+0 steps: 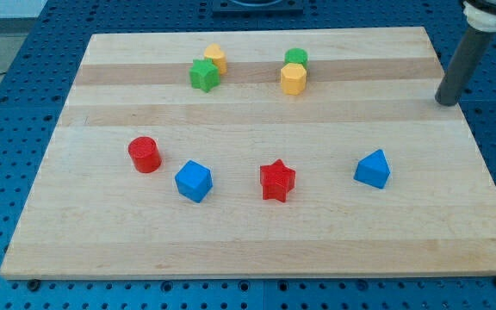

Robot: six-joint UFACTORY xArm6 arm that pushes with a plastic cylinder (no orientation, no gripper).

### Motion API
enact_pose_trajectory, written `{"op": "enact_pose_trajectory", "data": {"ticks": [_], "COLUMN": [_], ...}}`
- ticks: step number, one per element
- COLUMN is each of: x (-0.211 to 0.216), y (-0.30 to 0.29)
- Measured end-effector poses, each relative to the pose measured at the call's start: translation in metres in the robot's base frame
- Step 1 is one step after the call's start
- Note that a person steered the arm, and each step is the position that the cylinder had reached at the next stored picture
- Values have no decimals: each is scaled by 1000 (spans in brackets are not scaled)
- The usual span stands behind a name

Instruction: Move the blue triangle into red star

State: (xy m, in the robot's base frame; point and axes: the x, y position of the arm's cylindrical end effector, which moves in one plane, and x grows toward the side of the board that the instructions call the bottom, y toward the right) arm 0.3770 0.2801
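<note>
Tip [447, 102] near counter's [257, 250] right edge, apart from blocks. Blue triangle [373, 169] right of red star [277, 181]; leftward push likely. No hand fitted, so its state cannot be told.

Triangle [373, 169] right of star [277, 181]

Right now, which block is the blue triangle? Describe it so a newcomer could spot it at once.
Start at the wooden board and follow the row of four blocks across its lower half. The blue triangle is the last one toward the view's right, past the red star, and well below my tip. The blue cube is boxy and left of the star; the triangle has a peaked top.
</note>
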Motion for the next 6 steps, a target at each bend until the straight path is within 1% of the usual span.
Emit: {"op": "enact_pose_trajectory", "data": {"ticks": [1, 2, 3, 4, 5, 6], "x": [32, 47, 88, 128, 115, 114], "y": [14, 24, 24, -16, -108, -179]}}
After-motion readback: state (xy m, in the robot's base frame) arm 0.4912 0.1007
